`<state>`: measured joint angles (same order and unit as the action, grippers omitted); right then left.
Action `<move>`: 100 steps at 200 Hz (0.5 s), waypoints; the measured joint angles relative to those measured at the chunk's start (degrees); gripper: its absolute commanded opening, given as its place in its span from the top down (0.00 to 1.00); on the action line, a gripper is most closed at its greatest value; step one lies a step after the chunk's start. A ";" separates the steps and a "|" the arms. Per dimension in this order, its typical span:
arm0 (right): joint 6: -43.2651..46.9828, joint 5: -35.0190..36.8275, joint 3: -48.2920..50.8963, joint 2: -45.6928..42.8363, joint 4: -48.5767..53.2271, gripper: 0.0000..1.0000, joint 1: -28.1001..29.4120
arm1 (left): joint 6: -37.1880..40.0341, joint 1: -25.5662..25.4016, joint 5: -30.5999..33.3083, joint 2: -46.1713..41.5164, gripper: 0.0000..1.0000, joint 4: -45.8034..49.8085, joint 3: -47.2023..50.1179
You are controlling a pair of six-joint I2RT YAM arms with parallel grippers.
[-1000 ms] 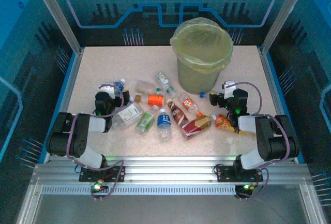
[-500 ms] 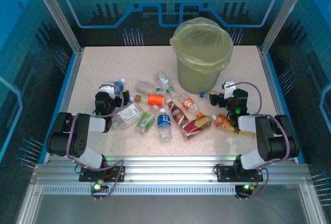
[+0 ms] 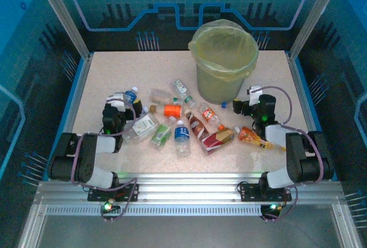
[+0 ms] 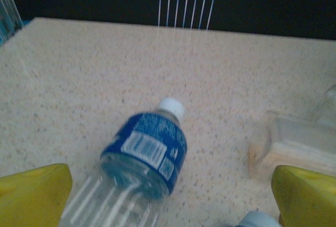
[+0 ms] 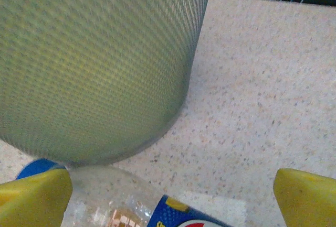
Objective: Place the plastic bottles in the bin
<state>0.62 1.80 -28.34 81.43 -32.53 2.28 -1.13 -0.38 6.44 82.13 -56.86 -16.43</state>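
Left gripper [image 4: 168,198]: jaws wide, empty, straddling a blue-label bottle [image 4: 146,151] that lies cap-away on the table [image 4: 79,80].
Right gripper [image 5: 168,201]: jaws wide, empty, over a blue-capped bottle [image 5: 110,198] lying close against the base of the bin [image 5: 94,59].
Step, as judged: reach before a grasp.
Next: lower, close on a bottle body, lift above the rim.
Obstacles: pale bottle [image 4: 299,143] just beside the left target; bin wall crowds the right; about 10 more bottles [image 3: 182,123] heaped mid-table.

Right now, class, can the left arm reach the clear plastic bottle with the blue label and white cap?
Probably yes: that blue-labelled bottle lies ahead between its open yellow fingers, nothing blocking.
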 measured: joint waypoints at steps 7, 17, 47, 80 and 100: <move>-0.02 0.42 -0.04 -1.53 0.92 0.00 0.00 | -0.02 0.00 0.04 -1.14 0.01 0.07 0.11; -0.17 1.33 -0.07 -4.20 2.80 0.00 0.00 | 0.00 0.00 0.15 -2.73 0.01 0.46 0.20; -1.36 4.35 -0.07 -12.41 9.62 0.00 -0.07 | 0.00 0.00 0.22 -7.34 0.01 3.45 0.26; -3.89 7.74 -0.07 -21.40 17.64 0.00 -0.11 | -0.48 0.00 0.20 -13.38 0.01 5.77 0.52; -7.63 11.13 0.11 -29.33 27.32 0.00 -0.17 | -2.73 -0.11 -0.90 -19.39 0.01 11.34 0.46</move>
<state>-7.01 12.93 -28.23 52.10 -5.21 2.11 -3.86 -0.49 5.54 62.74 -45.52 -15.97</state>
